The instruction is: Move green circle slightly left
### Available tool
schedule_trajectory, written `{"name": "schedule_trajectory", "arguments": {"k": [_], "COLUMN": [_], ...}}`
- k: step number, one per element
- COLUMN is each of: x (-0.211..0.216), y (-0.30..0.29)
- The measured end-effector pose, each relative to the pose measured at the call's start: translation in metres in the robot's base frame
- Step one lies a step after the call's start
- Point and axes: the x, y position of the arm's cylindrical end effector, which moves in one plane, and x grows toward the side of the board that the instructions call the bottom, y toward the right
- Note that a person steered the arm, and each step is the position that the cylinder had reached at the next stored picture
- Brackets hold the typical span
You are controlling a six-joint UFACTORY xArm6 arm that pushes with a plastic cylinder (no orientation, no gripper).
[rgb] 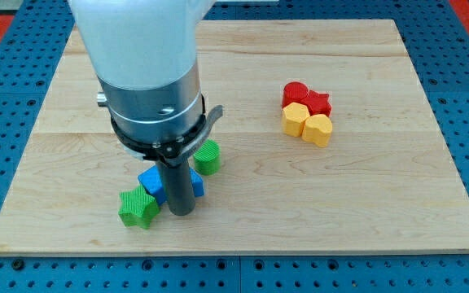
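Note:
The green circle [208, 157] lies on the wooden board [243, 122] at lower left of centre, partly hidden behind the arm. My tip [181, 212] rests on the board just below and left of it, a short gap apart. The tip stands between two blue blocks [152, 183] [196, 185], touching or nearly touching them. A green star-shaped block [138, 209] lies left of the tip.
A tight cluster sits at the view's right: a red circle [295, 94], a red star-like block [318, 103], a yellow block [295, 119] and a yellow heart-like block [318, 129]. The arm's large body [149, 73] covers the board's upper left.

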Motion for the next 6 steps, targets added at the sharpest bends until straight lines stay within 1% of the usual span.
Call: {"name": "schedule_trajectory", "arguments": {"k": [1,2,3,4,5,6], "x": [0.016,0.024,-0.026,-0.065,-0.065,-0.080], "y": [0.034,0.079,0.082,0.080,0.075,0.061]}}
